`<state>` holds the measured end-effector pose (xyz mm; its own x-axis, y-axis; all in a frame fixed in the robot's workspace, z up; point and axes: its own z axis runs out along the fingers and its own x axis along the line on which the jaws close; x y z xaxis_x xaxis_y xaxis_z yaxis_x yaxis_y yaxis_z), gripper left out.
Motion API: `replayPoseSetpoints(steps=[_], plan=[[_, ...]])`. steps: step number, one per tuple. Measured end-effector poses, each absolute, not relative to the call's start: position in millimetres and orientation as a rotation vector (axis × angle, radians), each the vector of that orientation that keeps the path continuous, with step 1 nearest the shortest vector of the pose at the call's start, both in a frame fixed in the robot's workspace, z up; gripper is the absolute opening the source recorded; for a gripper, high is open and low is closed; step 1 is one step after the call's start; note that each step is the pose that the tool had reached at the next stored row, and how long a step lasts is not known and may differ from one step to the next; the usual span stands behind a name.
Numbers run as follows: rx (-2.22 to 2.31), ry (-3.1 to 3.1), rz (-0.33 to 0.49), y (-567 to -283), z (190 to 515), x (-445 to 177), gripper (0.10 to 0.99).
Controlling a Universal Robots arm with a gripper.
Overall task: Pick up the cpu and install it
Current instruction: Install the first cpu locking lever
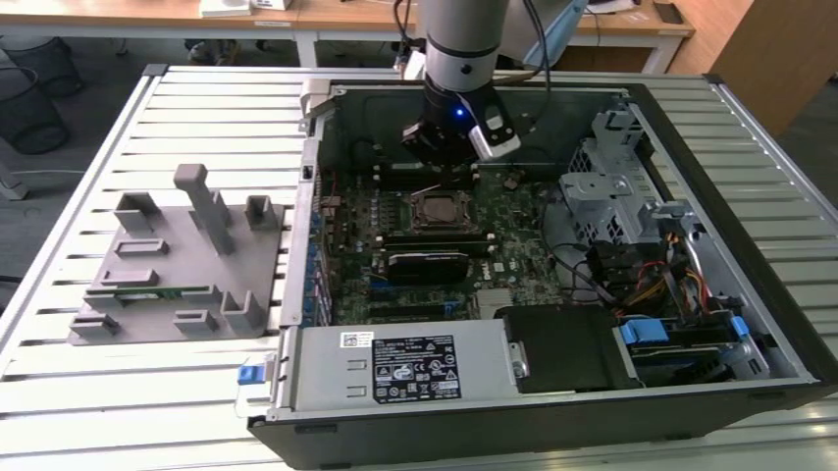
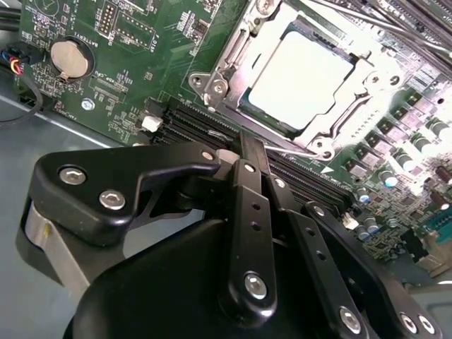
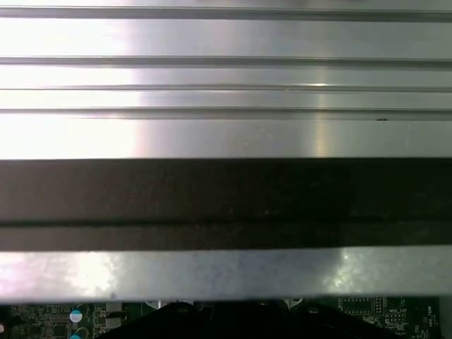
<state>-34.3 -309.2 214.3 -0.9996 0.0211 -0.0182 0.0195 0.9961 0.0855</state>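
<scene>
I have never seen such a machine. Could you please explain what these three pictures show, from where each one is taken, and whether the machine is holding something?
The exterior view looks down on a robot arm reaching into an open computer case that lies on a slatted metal table. Its grasping part, the end effector, hangs above the green motherboard. A grey plastic rack stands on the table, at the exterior view's left.

The two wrist views come from cameras riding on the arm. The second wrist view looks past the black end effector at the cpu, a shiny square chip already sitting in its socket. The first wrist view shows metal slats up close.

I see nothing held.
</scene>
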Motion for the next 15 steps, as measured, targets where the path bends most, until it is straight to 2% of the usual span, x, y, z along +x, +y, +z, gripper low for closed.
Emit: replayPoseSetpoints(steps=[15], plan=[[0.028,3.12,0.133,-308.7,206.3,-28.7,0.114]])
